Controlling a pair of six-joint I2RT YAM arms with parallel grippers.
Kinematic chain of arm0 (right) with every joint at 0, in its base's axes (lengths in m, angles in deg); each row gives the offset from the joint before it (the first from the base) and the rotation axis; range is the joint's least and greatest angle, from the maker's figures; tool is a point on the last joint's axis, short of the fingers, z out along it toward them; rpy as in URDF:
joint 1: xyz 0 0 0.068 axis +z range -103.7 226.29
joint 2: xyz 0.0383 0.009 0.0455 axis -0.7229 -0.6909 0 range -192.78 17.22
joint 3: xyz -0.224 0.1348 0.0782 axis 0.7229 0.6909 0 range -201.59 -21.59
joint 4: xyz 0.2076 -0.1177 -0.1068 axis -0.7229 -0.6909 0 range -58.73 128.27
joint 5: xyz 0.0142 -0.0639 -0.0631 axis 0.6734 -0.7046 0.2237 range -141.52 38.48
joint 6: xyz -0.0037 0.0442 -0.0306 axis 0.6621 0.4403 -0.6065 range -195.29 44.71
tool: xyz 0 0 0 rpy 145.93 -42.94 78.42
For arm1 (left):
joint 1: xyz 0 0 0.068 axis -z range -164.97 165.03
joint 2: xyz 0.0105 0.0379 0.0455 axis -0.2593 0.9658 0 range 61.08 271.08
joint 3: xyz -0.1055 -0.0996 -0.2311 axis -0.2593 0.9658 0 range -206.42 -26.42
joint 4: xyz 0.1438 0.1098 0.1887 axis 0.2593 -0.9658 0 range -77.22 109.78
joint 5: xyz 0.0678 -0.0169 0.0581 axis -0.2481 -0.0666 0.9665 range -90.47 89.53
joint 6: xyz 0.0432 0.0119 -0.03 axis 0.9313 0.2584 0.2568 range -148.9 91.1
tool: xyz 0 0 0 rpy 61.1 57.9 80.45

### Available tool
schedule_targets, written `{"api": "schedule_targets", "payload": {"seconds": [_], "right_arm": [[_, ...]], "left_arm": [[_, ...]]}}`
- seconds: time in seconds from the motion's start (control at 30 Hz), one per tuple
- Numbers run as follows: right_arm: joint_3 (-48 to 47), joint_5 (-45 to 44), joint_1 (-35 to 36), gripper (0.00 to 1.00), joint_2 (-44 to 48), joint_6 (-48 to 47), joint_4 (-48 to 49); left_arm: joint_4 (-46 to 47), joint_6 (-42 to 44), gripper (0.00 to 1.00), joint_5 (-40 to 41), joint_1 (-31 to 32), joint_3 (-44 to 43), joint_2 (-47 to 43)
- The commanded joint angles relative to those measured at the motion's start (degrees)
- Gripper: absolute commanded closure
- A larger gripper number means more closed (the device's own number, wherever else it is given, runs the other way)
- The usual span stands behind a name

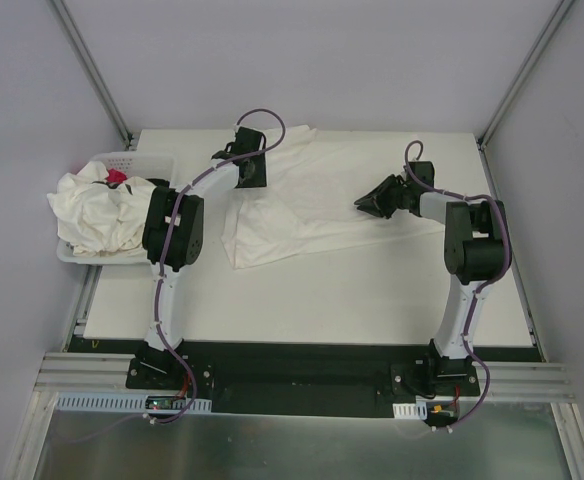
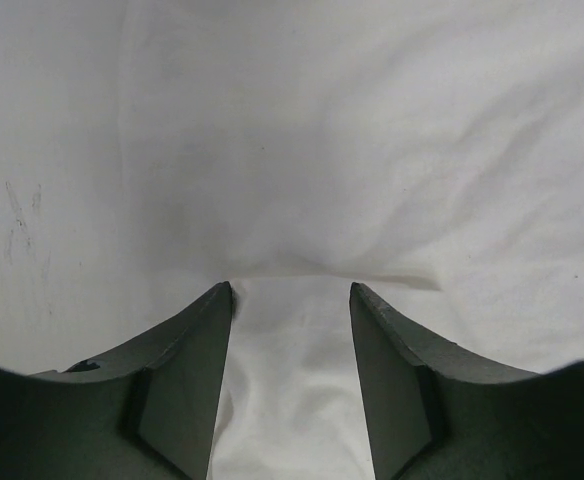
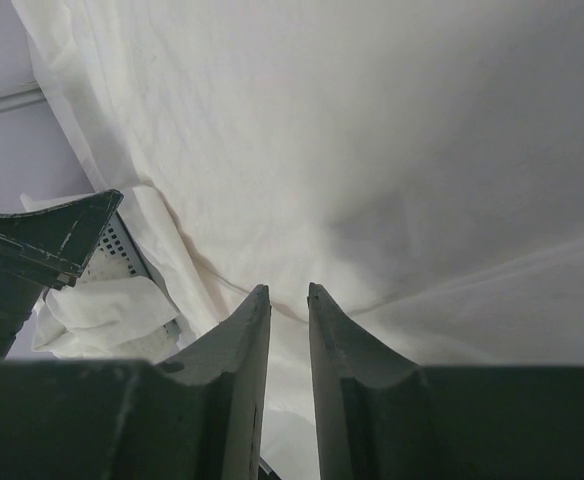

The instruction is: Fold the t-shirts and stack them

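Left jaws: I see them apart, tips at a fold of the spread t-shirt (image 1: pixel 312 195). Right jaws: nearly together at its right side; I cannot tell if cloth is pinched. Shirt lies on desk (image 1: pixel 372 290); more t-shirts (image 1: pixel 97 215) heaped in basket (image 1: pixel 144 160), left.

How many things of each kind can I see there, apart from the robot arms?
Spread-out shirt: 1
Heap of crumpled shirts: 1 (shirts within uncountable)
White basket: 1
Small red thing: 1
Total: 4
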Motion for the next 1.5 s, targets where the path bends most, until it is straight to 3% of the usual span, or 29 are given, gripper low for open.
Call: {"api": "schedule_targets", "payload": {"seconds": [0.0,0.13,0.33,0.43,0.57,0.73,0.93,1.13,1.47], "right_arm": [[0.3,0.8,-0.4,0.76,1.4,-0.4,1.3],[0.5,0.9,-0.4,0.76,1.7,-0.5,1.4],[0.8,0.8,-0.9,0.76,2.3,-1.0,1.4],[0.7,0.8,-0.9,0.77,2.1,-1.0,1.4],[0.7,0.7,-0.8,0.78,1.9,-1.0,1.4],[0.7,1.0,-0.9,0.83,1.4,-0.5,1.8],[0.5,0.9,-0.9,0.85,1.3,-0.6,1.9],[0.3,0.8,-0.9,0.86,0.6,-0.4,2.1],[0.4,1.0,-0.6,0.86,0.6,0.0,2.6]], "left_arm": [[-0.1,1.3,0.51,0.4,-0.5,-1.3,0.4],[-0.2,1.3,0.52,1.6,-0.5,-0.3,0.4],[-0.2,1.4,0.39,5.2,-0.5,1.6,-0.2],[-0.3,2.3,0.39,6.0,-0.8,1.6,0.2],[-0.2,2.8,0.48,7.1,-1.0,2.7,-0.4],[-0.3,3.3,0.68,6.7,-1.0,1.9,0.2],[-0.3,3.3,0.73,5.8,-1.0,1.1,0.8],[-0.3,3.1,0.98,4.9,-1.0,0.8,0.5],[-2.4,3.0,1.0,5.4,-0.3,0.1,-0.9]]}}
